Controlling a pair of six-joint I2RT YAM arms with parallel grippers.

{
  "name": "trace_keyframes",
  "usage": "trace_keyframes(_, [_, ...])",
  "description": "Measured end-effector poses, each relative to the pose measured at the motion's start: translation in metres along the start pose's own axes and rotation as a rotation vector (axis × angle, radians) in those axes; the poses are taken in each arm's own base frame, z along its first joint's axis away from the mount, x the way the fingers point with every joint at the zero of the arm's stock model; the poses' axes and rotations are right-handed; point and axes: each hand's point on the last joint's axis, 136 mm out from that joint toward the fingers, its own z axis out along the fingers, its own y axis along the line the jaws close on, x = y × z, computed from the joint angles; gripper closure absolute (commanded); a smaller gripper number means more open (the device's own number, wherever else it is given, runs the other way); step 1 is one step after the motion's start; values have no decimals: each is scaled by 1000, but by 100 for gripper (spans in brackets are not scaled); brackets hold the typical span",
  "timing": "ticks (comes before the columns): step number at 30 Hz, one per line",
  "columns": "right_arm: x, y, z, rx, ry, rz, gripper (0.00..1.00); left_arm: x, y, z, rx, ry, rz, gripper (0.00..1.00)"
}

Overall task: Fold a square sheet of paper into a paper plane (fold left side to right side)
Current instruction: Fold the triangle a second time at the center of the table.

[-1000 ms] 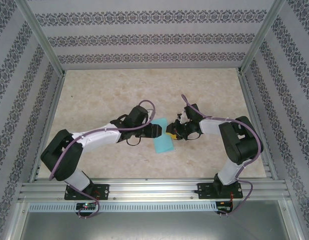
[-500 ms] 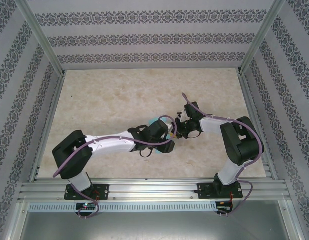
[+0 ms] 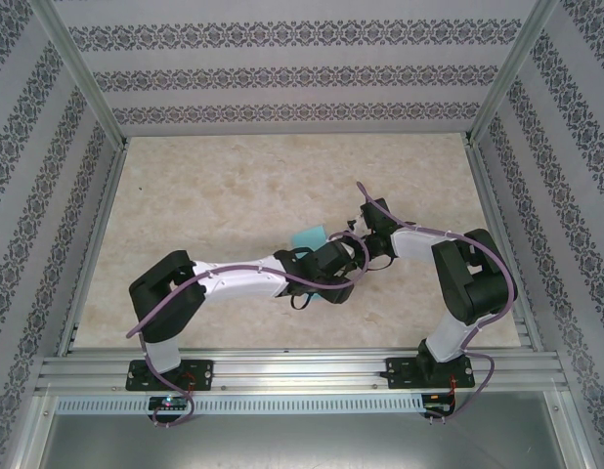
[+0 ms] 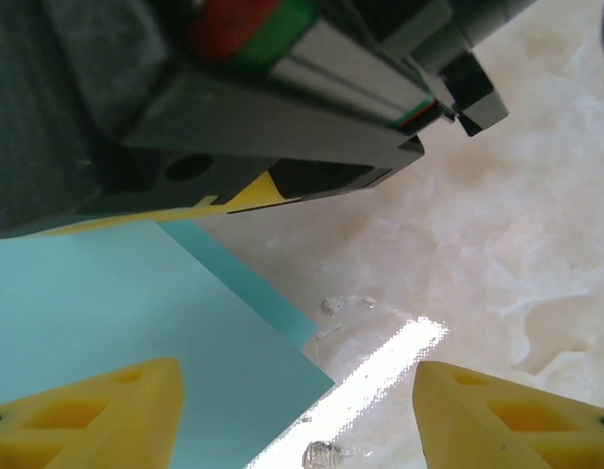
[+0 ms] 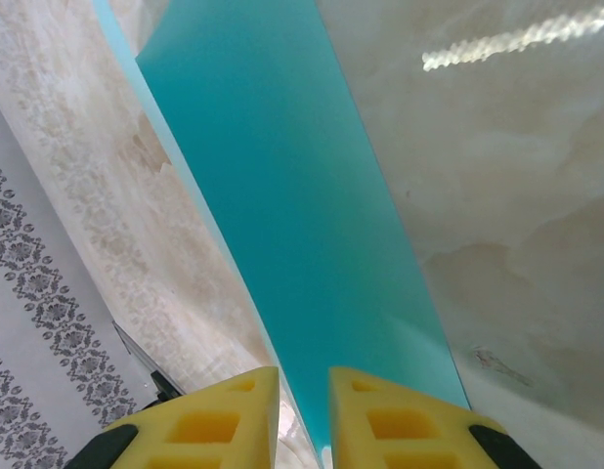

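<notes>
Paper sheet (image 5: 302, 244): one, turquoise
Left fingers (image 4: 107, 410): two, spread apart over the sheet, holding nothing
Right fingers (image 5: 400, 420): two, pinching the sheet's edge

A pale, marble-patterned table (image 3: 214, 186) fills the floor of the enclosure. Walls (image 3: 282, 78) of white fabric with bands of dark floral ornament stand at the table's far edge and along both its sides. Two slanted aluminium posts (image 3: 79, 73) rise from the table's far corners. A slotted aluminium rail (image 3: 302, 369) runs along the table's near edge, with a perforated strip (image 3: 302, 403) just beyond it. In the left wrist view a bright streak of glare (image 4: 380, 366) lies on the table, beside some small scuffs (image 4: 346, 305).
</notes>
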Motion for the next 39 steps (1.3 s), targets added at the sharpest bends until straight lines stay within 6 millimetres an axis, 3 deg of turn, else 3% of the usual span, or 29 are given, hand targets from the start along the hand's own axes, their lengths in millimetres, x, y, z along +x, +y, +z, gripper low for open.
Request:
trace_keyframes(11, [0, 0, 0, 0, 0, 1, 79, 10, 9, 6, -87, 23, 31, 37])
trace_keyframes(23, [2, -2, 0, 7, 7, 9, 78, 12, 8, 8, -85, 28, 47, 68])
trace_keyframes(27, [3, -3, 0, 12, 12, 16, 78, 12, 8, 8, -84, 29, 49, 72])
trace_keyframes(31, [5, -5, 0, 20, 19, 21, 78, 12, 8, 8, -84, 29, 49, 74])
trace_keyframes(35, [6, -6, 0, 24, 24, 23, 78, 12, 8, 7, -84, 28, 49, 64])
trace_keyframes(39, [7, -7, 0, 26, 25, 25, 78, 10, 7, 6, -81, 23, 49, 62])
